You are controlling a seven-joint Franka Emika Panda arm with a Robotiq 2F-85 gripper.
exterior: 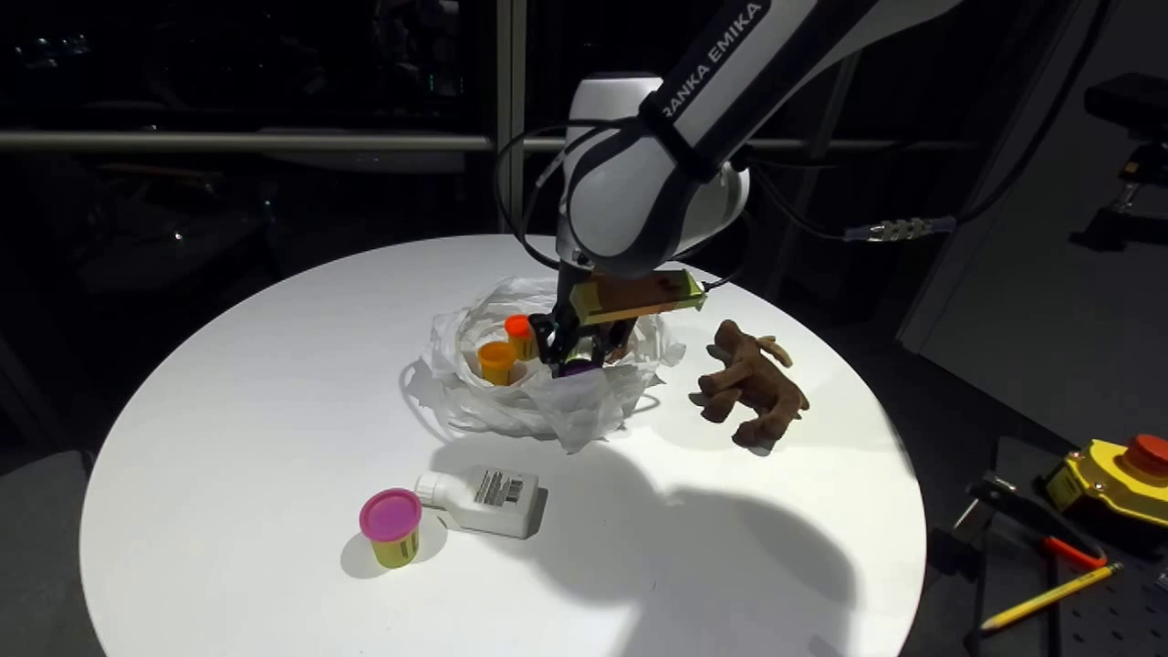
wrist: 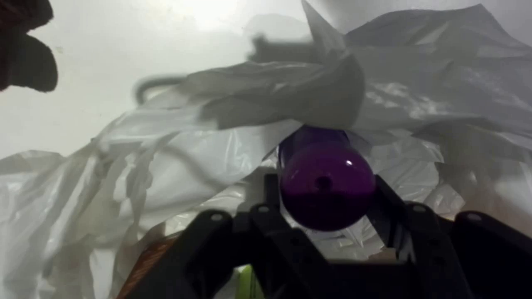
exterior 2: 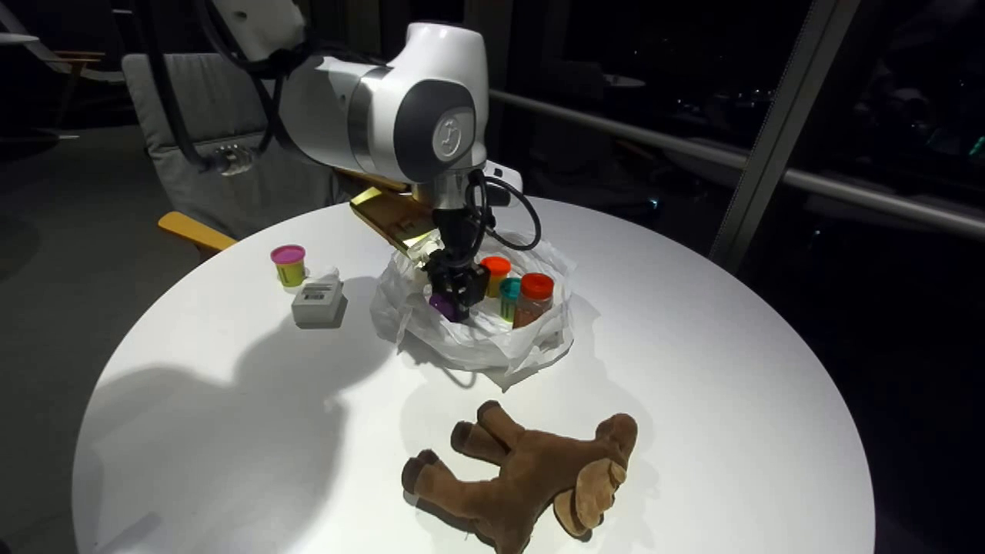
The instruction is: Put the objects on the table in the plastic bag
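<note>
The crumpled white plastic bag lies spread in the middle of the round table, its mouth upward. Inside it my gripper points down, its fingers flanking a glossy purple cup closely on both sides. Whether they press on it does not show. A bag fold covers the cup's far end. Also in the bag are an orange-lidded cup, a teal-lidded cup and a red-capped jar. Outside it lie the brown plush animal, a pink-lidded cup and a white bottle on its side.
A loose fold of the bag rises near the fingers in the wrist view. Cables hang around the arm. A grey chair stands by the table edge, and a yellow emergency-stop box sits off the table.
</note>
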